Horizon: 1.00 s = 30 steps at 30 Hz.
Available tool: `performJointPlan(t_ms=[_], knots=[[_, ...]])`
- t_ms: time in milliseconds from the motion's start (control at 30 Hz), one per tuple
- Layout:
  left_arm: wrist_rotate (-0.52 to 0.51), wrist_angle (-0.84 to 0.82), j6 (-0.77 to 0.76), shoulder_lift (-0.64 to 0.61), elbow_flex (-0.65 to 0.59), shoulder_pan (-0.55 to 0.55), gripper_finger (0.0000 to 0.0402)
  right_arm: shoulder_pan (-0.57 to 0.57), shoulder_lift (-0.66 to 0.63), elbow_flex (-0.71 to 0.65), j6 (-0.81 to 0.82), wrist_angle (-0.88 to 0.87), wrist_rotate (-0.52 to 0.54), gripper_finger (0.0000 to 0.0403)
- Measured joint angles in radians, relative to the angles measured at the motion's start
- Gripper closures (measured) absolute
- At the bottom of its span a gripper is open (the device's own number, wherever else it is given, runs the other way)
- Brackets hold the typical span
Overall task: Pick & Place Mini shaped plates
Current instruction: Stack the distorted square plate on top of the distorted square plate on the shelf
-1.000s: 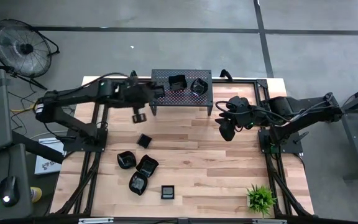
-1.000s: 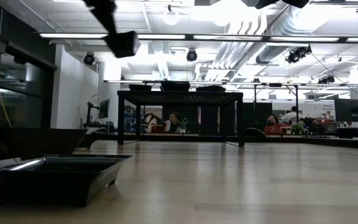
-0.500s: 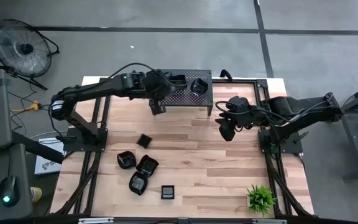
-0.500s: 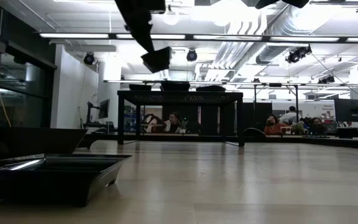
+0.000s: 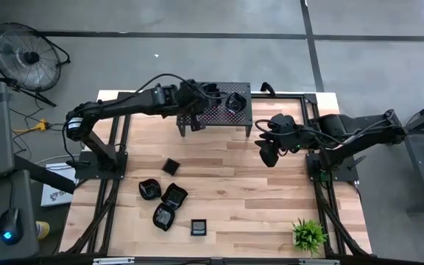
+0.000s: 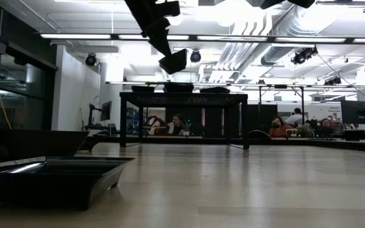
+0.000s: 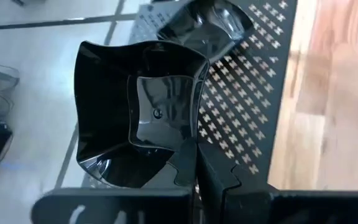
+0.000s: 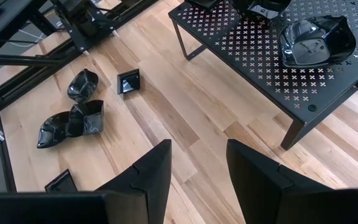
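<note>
I've got the left pincer (image 5: 194, 110) up over the near-left part of the perforated stand (image 5: 241, 116), and it's clamped tight on the rim of a wavy-edged black plate (image 7: 138, 115). In the left wrist view the held plate fills the space just ahead of the fingers (image 7: 219, 177), tilted, hanging above the stand's cross-shaped holes rather than resting on them. Level across the desk (image 6: 265, 190), I see it as a dark slanted shape well clear of the stand top (image 6: 182, 97).

Beyond the held plate, on the stand, sits a second glossy plate (image 7: 207, 25). From above I count two plates on the stand: a squarish plate (image 5: 210, 95) just beyond the left pincer, and a rounded plate (image 5: 235, 102) further toward the right pincer's side.

My right pincer (image 8: 196, 165) hangs over bare wood just off the stand's right end, fingers partly open and gripping nothing. Past it I can see the stand's rounded plate (image 8: 316, 40) on one side, and the loose plates on the desk on the other.

Those loose ones lie well away from both pincers, on the near-left part of the desk: a small square plate (image 5: 170, 166) alone, a huddle of three plates (image 5: 163, 203) touching or nearly so, and a flat square plate (image 5: 199, 227) closest to the front edge.

Writing or labels? I can't read any on the plates, the stand or the arms. A small green plant (image 5: 309, 234) stands at the desk's near-right corner.
</note>
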Motion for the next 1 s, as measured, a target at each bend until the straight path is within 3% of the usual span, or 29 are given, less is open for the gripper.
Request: performJointPlan(t_ms=[267,433,700,1000], knots=[[0.036,-0.031,0.054,0.043,0.069,0.066,0.0401,0.0,0.0,0.0,0.0,-0.004,0.005,0.0253],[0.061,-0.102,0.114,0.121,0.203,0.082,0.0401,0.0,0.0,0.0,0.0,-0.004,0.015,0.0253],[0.011,-0.265,0.13,0.27,0.385,0.082,0.0401,0.0,0.0,0.0,0.004,-0.006,0.016,0.0253],[-0.015,-0.297,0.095,0.312,0.414,0.082,0.0401,0.0,0.0,0.0,0.008,-0.014,0.02,0.0253]])
